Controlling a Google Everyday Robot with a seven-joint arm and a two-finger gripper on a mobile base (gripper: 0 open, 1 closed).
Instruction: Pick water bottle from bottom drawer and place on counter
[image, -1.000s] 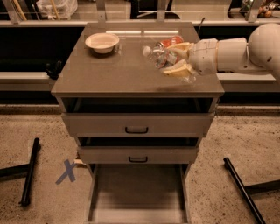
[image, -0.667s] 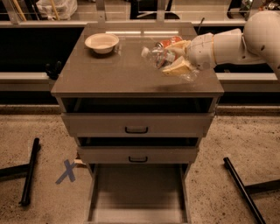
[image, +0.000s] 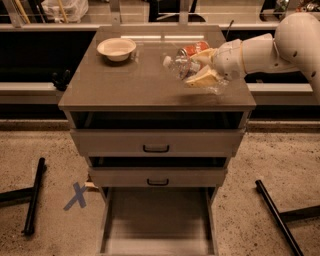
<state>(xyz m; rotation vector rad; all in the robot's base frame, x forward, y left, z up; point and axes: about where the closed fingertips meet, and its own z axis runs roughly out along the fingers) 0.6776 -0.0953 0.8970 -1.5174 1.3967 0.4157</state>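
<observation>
My gripper (image: 201, 68) reaches in from the right over the counter (image: 130, 85), at its right side. Its tan fingers (image: 202, 79) are shut on the water bottle (image: 179, 63), a clear crinkled bottle held on its side with its white cap pointing left, just above or on the counter top; I cannot tell if it touches. The bottom drawer (image: 157, 222) is pulled open at the bottom of the view, and its visible grey floor is bare.
A white bowl (image: 116, 48) sits at the counter's back left. A red-orange soda can (image: 195, 49) lies just behind the bottle. The two upper drawers (image: 156, 145) stand slightly open. Black bars (image: 33, 195) (image: 277, 220) lie on the floor either side, with a blue X mark (image: 76, 196).
The gripper with the bottle has shifted slightly left over the counter, and the arm's elbow has risen at the right. Nothing else has moved.
</observation>
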